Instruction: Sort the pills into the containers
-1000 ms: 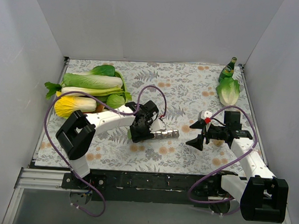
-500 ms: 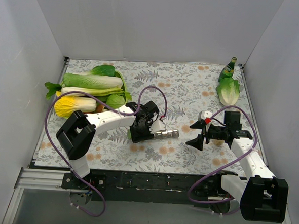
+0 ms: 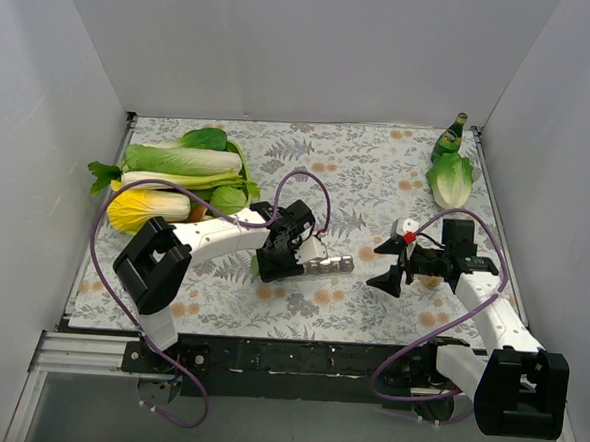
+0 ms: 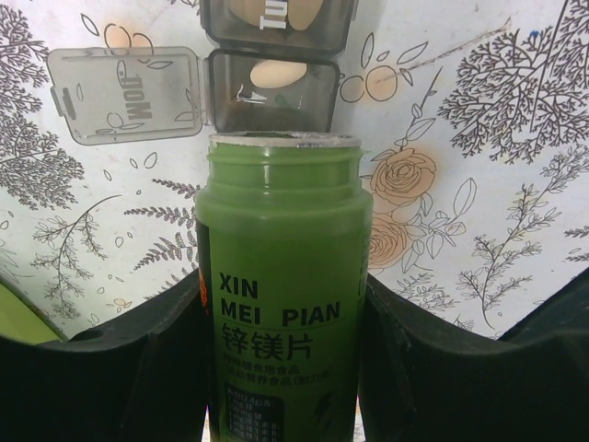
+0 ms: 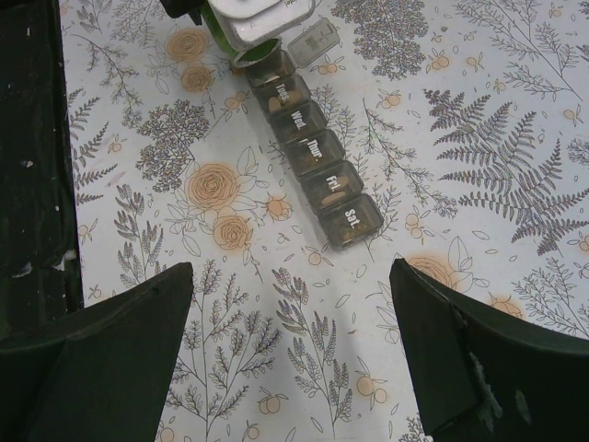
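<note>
The grey strip of lidded containers [image 3: 329, 266] lies mid-table; the right wrist view shows its day-labelled compartments [image 5: 317, 168] with tan pills inside. My left gripper [image 3: 277, 261] is shut on a green pill bottle [image 4: 281, 295], tilted with its open mouth just short of the strip's end compartment [image 4: 271, 87], whose lid [image 4: 124, 92] lies flipped open. A tan pill [image 4: 276, 72] lies in that compartment. My right gripper [image 3: 387, 280] is open and empty, hovering to the right of the strip; its fingers [image 5: 115, 341] frame bare cloth.
Cabbages and leafy greens [image 3: 172, 178] are piled at the back left. A tall green glass bottle [image 3: 448, 138] and a lettuce [image 3: 450, 178] stand at the back right. White walls close in three sides of the floral cloth.
The left gripper has stayed still with the bottle; the pale open lid by the strip's left end shows less in the top view. The right arm has not moved.
</note>
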### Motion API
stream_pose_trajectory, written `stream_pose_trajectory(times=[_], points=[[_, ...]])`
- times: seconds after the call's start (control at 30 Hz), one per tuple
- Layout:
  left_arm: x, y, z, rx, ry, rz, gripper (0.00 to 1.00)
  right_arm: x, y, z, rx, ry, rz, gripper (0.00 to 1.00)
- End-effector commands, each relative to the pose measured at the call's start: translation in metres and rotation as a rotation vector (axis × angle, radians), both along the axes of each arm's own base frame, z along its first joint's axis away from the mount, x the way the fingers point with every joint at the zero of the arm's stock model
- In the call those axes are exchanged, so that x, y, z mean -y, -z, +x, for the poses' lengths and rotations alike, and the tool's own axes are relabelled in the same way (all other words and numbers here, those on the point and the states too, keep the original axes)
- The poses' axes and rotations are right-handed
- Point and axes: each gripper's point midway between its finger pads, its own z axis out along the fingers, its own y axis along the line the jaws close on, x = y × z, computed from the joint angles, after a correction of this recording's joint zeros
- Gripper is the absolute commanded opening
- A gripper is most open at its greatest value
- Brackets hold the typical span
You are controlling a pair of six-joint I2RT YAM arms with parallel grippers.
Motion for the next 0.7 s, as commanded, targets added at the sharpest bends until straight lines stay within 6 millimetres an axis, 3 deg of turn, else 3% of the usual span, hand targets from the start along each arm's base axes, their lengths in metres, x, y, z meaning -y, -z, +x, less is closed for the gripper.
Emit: stream_pose_trajectory(times=[0.0,0.67], points=[[0.007,-0.008,0.007,0.033,0.006,-0.005,0.0,-0.002,-0.012,0.003,0.033,-0.018,0.017,0.95],[0.017,-0.028,0.013,0.105,-0.016,-0.121,0.0,-0.002,-0.011,0.003,0.032,-0.019,0.017,0.95]])
